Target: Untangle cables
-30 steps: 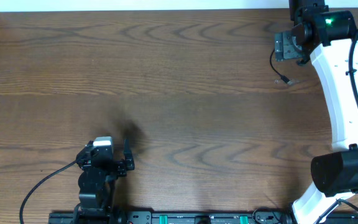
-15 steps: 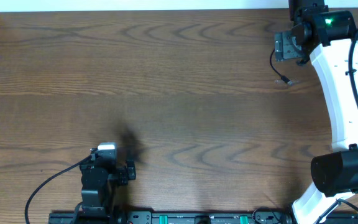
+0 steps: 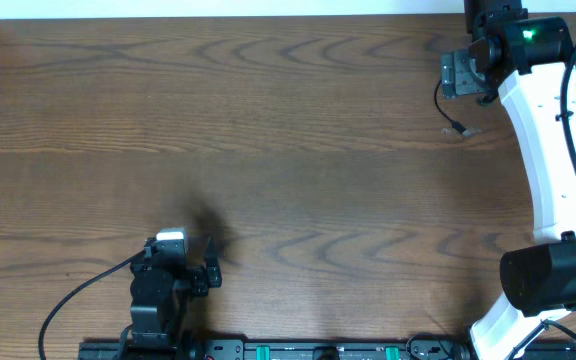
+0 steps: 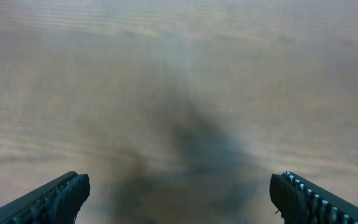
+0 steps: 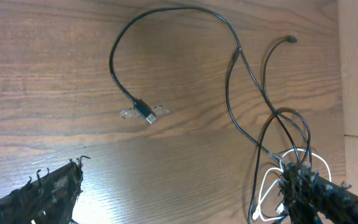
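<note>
Cables (image 5: 143, 111) lie tangled on table (image 5: 42, 62), beside open right gripper (image 5: 179, 196).

No legible text or markings anywhere.

Setting: robotics lab test bench. Evidence: wood-grain table (image 3: 298, 130); black mounting rail (image 3: 298, 351) with green connectors along the near edge. A black arm (image 3: 158, 295) and a white arm (image 3: 553, 150) stand at it, the white one showing a lit green status light (image 3: 530, 36).

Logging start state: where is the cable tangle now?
In the right wrist view the cables bunch by the right end effector, at the table's far right; one black plug lies apart.
</note>
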{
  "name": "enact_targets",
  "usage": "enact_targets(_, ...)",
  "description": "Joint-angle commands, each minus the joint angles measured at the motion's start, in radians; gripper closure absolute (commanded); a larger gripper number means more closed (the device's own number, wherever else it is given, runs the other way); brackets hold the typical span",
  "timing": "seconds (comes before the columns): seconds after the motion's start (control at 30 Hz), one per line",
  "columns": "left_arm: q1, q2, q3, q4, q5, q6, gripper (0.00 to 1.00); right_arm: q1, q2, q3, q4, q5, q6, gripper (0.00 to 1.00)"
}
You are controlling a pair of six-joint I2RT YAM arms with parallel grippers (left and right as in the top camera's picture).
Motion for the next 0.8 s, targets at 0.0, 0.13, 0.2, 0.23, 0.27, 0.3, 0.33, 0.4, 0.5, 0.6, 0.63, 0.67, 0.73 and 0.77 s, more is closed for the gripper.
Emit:
enact_targets(0.0, 0.004, -0.008, -0.019, 0.082, 0.011, -0.019, 0.02, 0.008, -0.011, 0.003, 0.000, 0.010, 0.017, 0.01)
enact_targets(0.13, 0.004, -0.009, -0.053, 0.297, 0.008, -0.003, 0.02, 0.008, -0.011, 0.003, 0.000, 0.010, 0.017, 0.01)
enact_targets(0.2, 0.004, -0.009, -0.083, 0.421, 0.010, -0.004, 0.02, 0.008, -0.011, 0.003, 0.000, 0.010, 0.017, 0.01)
enact_targets(0.23, 0.004, -0.009, -0.102, 0.494, 0.010, -0.004, 0.02, 0.008, -0.011, 0.003, 0.000, 0.010, 0.017, 0.01)
enact_targets(0.27, 0.004, -0.009, -0.129, 0.591, 0.009, -0.005, 0.02, 0.008, -0.011, 0.003, 0.000, 0.010, 0.017, 0.01)
enact_targets(0.3, 0.004, -0.009, -0.143, 0.643, 0.009, -0.005, 0.02, 0.008, -0.011, 0.003, 0.000, 0.010, 0.017, 0.01)
enact_targets(0.33, 0.004, -0.009, -0.160, 0.705, 0.009, -0.004, 0.02, 0.008, -0.011, 0.003, 0.000, 0.010, 0.017, 0.01)
enact_targets(0.4, 0.005, -0.009, -0.164, 0.791, 0.005, -0.004, 0.02, 0.008, -0.011, 0.003, 0.000, 0.010, 0.017, 0.01)
enact_targets(0.5, 0.005, -0.009, -0.164, 0.849, -0.014, -0.004, 0.02, 0.008, -0.011, 0.003, 0.000, 0.010, 0.017, 0.01)
enact_targets(0.6, 0.005, -0.008, -0.164, 0.866, -0.018, -0.005, 0.02, 0.008, -0.011, 0.003, 0.000, 0.010, 0.017, 0.01)
enact_targets(0.63, 0.005, -0.008, -0.164, 0.863, -0.018, -0.005, 0.02, 0.008, -0.011, 0.003, 0.000, 0.010, 0.017, 0.01)
enact_targets(0.67, 0.005, -0.009, -0.164, 0.856, -0.018, -0.005, 0.02, 0.008, -0.011, 0.003, 0.000, 0.010, 0.017, 0.01)
enact_targets(0.73, 0.005, -0.008, -0.164, 0.824, -0.018, -0.004, 0.02, 0.008, -0.011, 0.003, 0.000, 0.010, 0.017, 0.01)
enact_targets(0.77, 0.005, -0.008, -0.164, 0.797, -0.018, -0.004, 0.02, 0.008, -0.011, 0.003, 0.000, 0.010, 0.017, 0.01)
